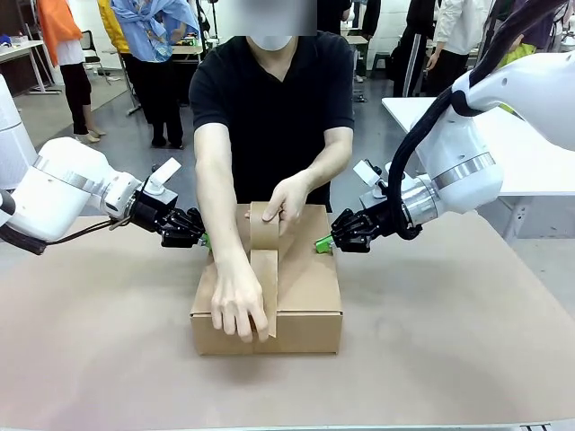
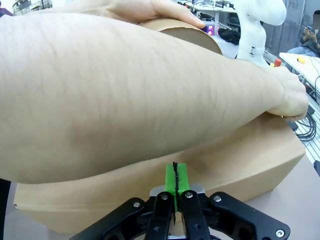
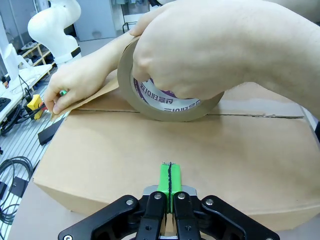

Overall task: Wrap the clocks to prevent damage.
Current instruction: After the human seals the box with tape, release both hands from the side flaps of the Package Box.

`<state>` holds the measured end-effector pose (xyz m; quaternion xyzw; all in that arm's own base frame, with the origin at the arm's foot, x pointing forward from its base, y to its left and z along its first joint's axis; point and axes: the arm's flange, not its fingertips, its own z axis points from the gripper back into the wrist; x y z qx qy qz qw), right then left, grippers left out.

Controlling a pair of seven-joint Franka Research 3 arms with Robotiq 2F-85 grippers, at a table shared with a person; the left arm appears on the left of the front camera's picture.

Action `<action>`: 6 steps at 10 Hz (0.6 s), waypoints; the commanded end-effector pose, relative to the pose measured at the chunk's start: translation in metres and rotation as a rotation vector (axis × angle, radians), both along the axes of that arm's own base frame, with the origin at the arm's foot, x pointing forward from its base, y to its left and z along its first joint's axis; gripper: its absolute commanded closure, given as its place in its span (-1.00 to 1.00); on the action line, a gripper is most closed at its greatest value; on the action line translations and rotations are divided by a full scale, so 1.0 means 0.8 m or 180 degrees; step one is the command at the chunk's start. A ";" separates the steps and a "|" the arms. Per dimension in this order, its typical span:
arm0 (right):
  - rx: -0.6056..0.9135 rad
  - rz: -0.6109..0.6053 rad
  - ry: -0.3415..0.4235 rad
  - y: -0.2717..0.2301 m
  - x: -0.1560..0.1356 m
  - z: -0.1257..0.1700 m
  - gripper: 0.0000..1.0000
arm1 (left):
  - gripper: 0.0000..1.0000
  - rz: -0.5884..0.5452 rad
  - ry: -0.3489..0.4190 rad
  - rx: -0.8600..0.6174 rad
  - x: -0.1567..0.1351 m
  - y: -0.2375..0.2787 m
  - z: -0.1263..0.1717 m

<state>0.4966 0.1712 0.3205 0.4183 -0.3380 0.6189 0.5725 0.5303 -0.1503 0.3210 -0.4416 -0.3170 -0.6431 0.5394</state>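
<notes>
A closed cardboard box (image 1: 305, 287) sits mid-table; the clocks are hidden. A person holds a roll of brown packing tape (image 1: 263, 224) on the box's far end with one hand (image 1: 289, 199). The other hand (image 1: 238, 305) presses the tape strip (image 1: 264, 287) down at the front edge. My left gripper (image 1: 205, 240) is shut, its green pads against the box's left side (image 2: 240, 165). My right gripper (image 1: 321, 242) is shut too, its tips at the box's right side (image 3: 150, 165). The tape roll (image 3: 167, 102) looms above the lid in the right wrist view.
The person's forearm (image 2: 125, 100) crosses close over my left gripper (image 2: 175, 181). Brown paper covers the table (image 1: 449, 341), with free room in front and to both sides. Other tables and people stand behind.
</notes>
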 end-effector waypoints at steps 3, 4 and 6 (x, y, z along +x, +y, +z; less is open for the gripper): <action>-0.0022 -0.0008 0.0004 0.002 -0.001 -0.004 0.98 | 0.99 0.0023 -0.0004 0.0015 0.000 0.000 -0.002; -0.0022 -0.0008 0.0004 0.002 -0.001 -0.004 0.98 | 0.99 0.0023 -0.0004 0.0015 0.000 0.000 -0.002; -0.0022 -0.0008 0.0004 0.002 -0.001 -0.004 0.98 | 0.99 0.0023 -0.0004 0.0015 0.000 0.000 -0.002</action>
